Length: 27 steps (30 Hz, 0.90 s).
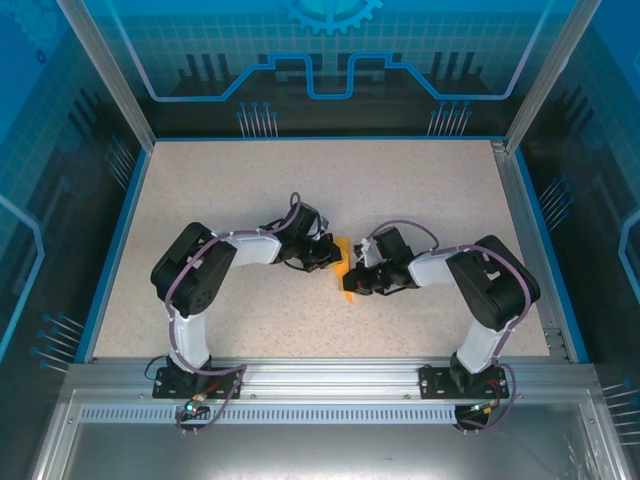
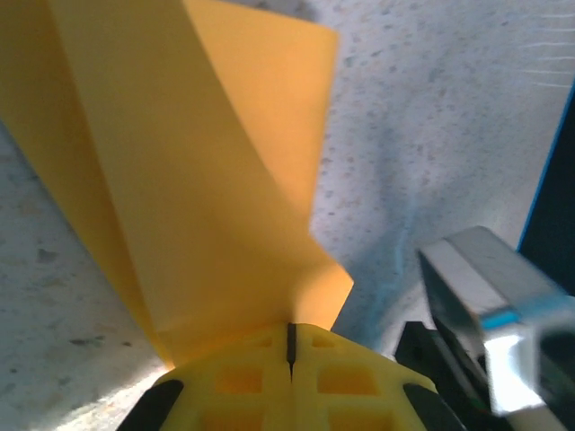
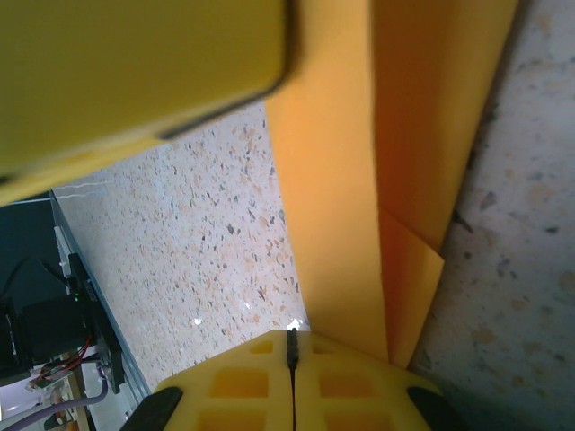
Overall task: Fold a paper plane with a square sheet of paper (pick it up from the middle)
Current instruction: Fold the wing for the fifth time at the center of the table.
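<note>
The left gripper and the right gripper are seen meeting nose to nose over the middle of the table, well forward of the arm bases at the near edge. The folded sheet of paper is held between them. Its long axis is laid near to far, with a slight lean to the left at the far end. The right gripper is placed at the nearer part of the strip, the left gripper at the farther part.

In the left wrist view, the left gripper is seen fully closed on the sheet of paper, which fans upward from the pinched fingers in two layers. In the right wrist view, the right gripper is likewise clamped on the sheet of paper; a fold line is seen running away from the fingers, with a shorter layer ending in a corner. Whether the sheet touches the table cannot be told.
</note>
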### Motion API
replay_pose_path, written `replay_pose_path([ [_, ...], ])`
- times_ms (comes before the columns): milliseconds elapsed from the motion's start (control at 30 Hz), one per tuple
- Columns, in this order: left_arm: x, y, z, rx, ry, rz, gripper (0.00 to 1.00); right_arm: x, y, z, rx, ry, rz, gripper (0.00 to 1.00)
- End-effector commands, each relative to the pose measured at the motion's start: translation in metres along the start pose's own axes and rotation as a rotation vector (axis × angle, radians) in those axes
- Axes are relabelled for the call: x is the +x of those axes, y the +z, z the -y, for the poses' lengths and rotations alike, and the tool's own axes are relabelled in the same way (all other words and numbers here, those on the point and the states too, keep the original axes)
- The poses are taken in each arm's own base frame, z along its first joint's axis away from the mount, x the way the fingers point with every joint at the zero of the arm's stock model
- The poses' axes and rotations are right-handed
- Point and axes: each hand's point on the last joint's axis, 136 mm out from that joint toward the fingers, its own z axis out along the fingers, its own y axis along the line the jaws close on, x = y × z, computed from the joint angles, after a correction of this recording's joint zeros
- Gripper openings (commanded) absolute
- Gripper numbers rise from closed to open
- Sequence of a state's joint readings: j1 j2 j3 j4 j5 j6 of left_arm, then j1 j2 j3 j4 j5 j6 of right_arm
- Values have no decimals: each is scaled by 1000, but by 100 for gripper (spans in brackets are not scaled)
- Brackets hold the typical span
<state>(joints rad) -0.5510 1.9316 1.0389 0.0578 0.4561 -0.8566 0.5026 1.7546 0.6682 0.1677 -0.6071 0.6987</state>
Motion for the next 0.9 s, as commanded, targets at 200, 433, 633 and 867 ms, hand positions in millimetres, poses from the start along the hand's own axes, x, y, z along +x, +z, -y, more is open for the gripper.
replay_pose_path([
  [200,-23,15,-21,-51,-7,26,0,42,2,44,136,140,-120,5],
  [433,-39,7,-35,-59,-25,51,0,44,0,45,149,133,-130,4],
  [633,-54,1,-32,-60,7,56,0,47,-1,47,165,124,-148,3],
  [867,-71,0,-40,-63,27,53,0,49,0,46,154,120,-162,3],
])
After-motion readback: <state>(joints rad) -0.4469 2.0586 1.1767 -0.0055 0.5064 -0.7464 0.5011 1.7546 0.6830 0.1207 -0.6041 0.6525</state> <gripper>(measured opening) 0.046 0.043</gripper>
